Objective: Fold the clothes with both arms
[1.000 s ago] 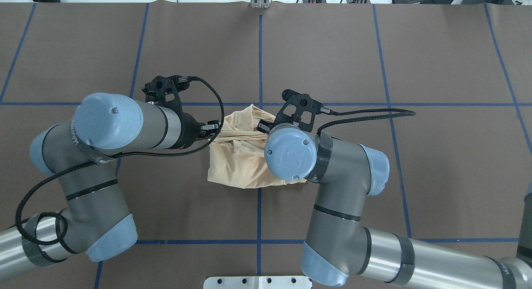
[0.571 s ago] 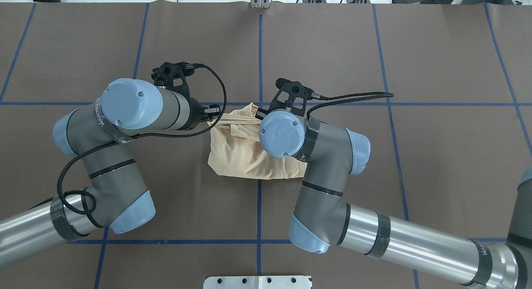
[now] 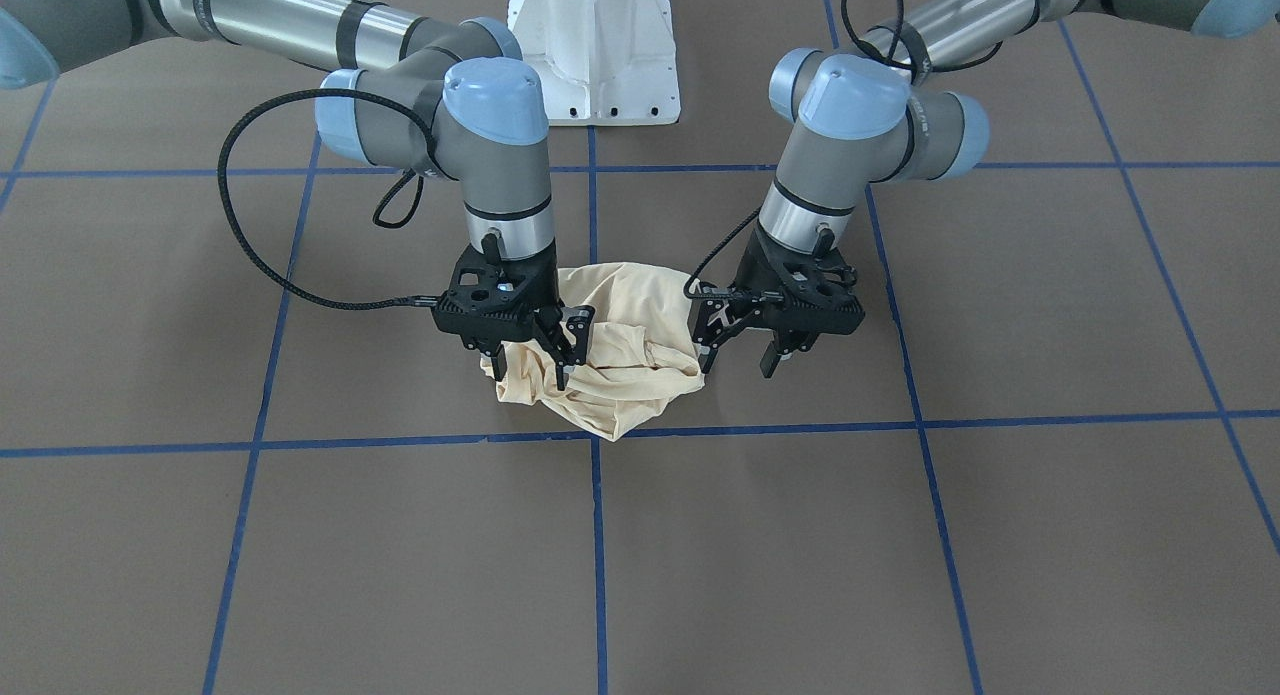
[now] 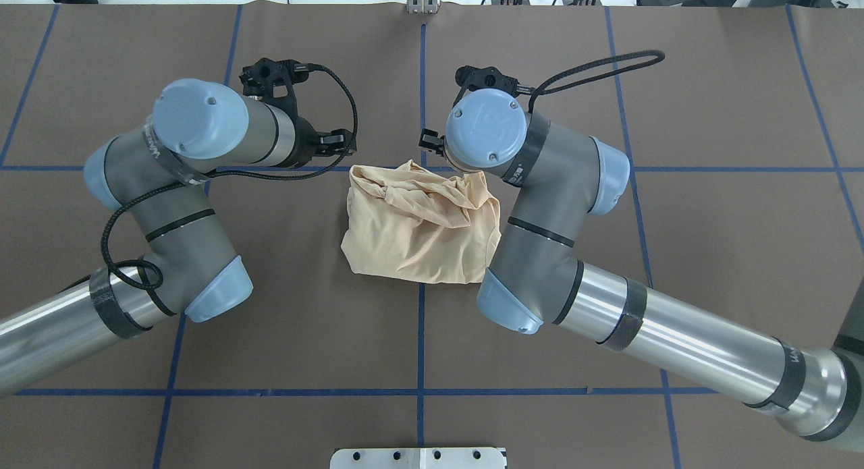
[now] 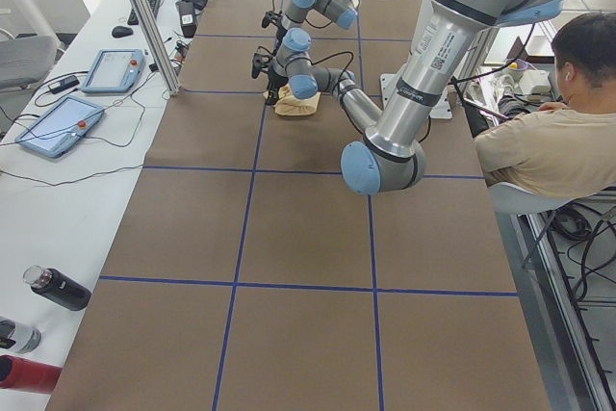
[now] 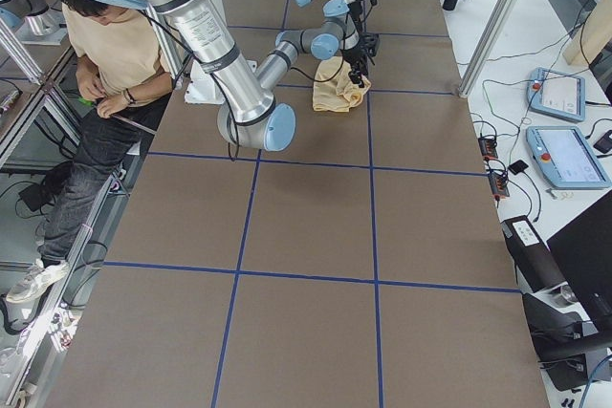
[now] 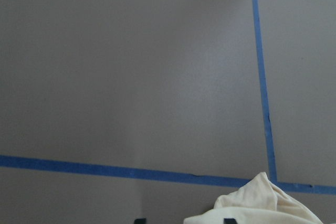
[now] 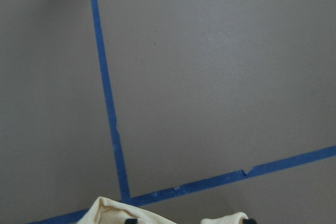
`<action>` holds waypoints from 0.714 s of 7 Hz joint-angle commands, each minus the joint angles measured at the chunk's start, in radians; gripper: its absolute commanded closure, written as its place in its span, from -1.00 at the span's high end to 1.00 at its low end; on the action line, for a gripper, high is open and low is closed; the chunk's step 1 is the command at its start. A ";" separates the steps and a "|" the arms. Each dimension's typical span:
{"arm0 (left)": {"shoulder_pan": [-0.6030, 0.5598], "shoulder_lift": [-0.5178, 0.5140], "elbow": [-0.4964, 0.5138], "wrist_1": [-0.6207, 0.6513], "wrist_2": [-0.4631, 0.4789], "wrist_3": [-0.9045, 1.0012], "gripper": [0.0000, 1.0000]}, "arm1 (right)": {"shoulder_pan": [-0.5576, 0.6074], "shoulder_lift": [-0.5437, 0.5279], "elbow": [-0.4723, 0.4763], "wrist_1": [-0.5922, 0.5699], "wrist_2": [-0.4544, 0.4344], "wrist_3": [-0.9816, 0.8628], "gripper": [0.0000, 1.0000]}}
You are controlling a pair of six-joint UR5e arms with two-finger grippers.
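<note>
Exterior front-facing view: T-shirt [image 3: 630,375] lies bunched by the table's [image 3: 900,535] tape crossing [image 3: 597,437], no neat fold yet made. Right gripper [image 3: 530,378], jaws wide, hovers well above its edge, not touching; left gripper [image 3: 737,370], equally wide, stands just beside.

We see the T-shirt [image 4: 405,246] as thin, soft cloth, matt and rumpled into loose creases. Under it the bench [image 4: 709,104] wears a matt brown sheet, smooth and paper-like, crossed by blue tape lines [image 4: 422,84] with a faint sheen and nicked edges. On either side of the T-shirt, the left arm [image 4: 47,337] and right arm [image 4: 682,351] have glossy brushed-metal tubes, duller grey housings and smooth, plastic-looking light-blue joint caps [image 4: 198,118]. Their black cables [image 3: 360,303] have a rough braided sleeve. The left gripper [image 3: 738,365] and right gripper [image 3: 528,372] look hard and matt black. Beyond the T-shirt, the pedestal base [image 3: 600,65] is smooth and white.
</note>
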 commanded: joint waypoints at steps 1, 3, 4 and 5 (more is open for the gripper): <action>-0.049 0.057 -0.016 -0.044 -0.043 0.158 1.00 | -0.042 0.033 0.017 -0.002 -0.010 0.006 1.00; -0.063 0.081 -0.015 -0.072 -0.044 0.184 1.00 | -0.191 0.042 0.016 -0.005 -0.156 0.023 0.10; -0.063 0.082 -0.013 -0.072 -0.044 0.184 1.00 | -0.229 0.036 0.004 -0.005 -0.173 0.024 -0.02; -0.063 0.081 -0.016 -0.072 -0.044 0.183 1.00 | -0.245 0.036 -0.016 -0.005 -0.191 0.024 -0.03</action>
